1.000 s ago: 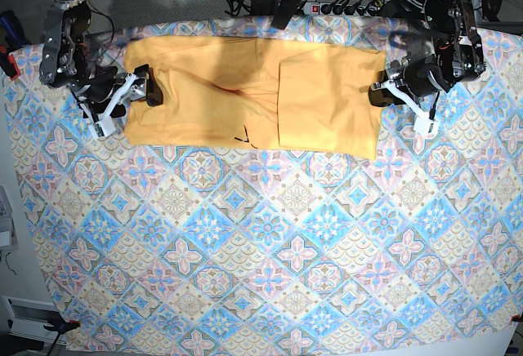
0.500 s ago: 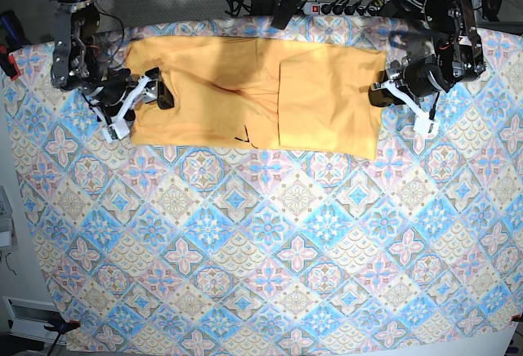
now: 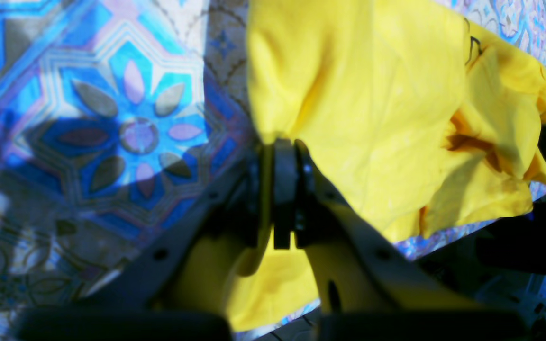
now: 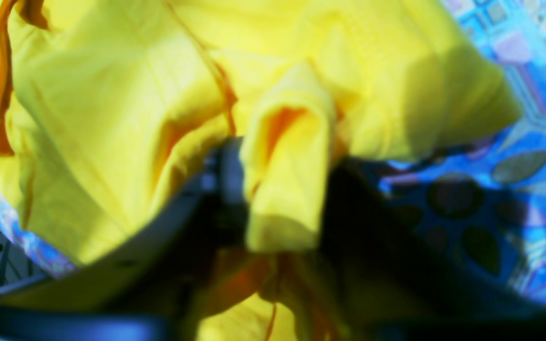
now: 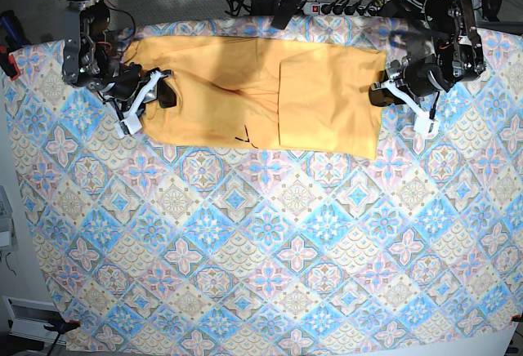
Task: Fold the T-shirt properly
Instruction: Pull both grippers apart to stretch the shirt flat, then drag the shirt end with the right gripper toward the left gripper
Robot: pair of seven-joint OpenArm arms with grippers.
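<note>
The pale yellow-orange T-shirt [image 5: 310, 95] lies spread along the far side of the table, its right part folded over the middle. A thin black squiggle [image 5: 243, 137] marks its near edge. My left gripper [image 5: 377, 93] is at the shirt's right edge. In the left wrist view its fingers [image 3: 280, 151] are pressed together on the hem of the T-shirt [image 3: 372, 94]. My right gripper [image 5: 160, 93] sits over the shirt's left edge. In the right wrist view it [image 4: 285, 189] has a bunched fold of the T-shirt [image 4: 112, 94] between its closing fingers.
A blue-and-pink patterned tablecloth [image 5: 270, 250] covers the whole table. A power strip with tangled cables [image 5: 343, 6] lies just beyond the far edge. Both arm bases stand at the far corners.
My right gripper has slid to the right onto the shirt's left edge and is closing on a fold, pushing that edge inward. The left gripper has stayed put on the right hem.
</note>
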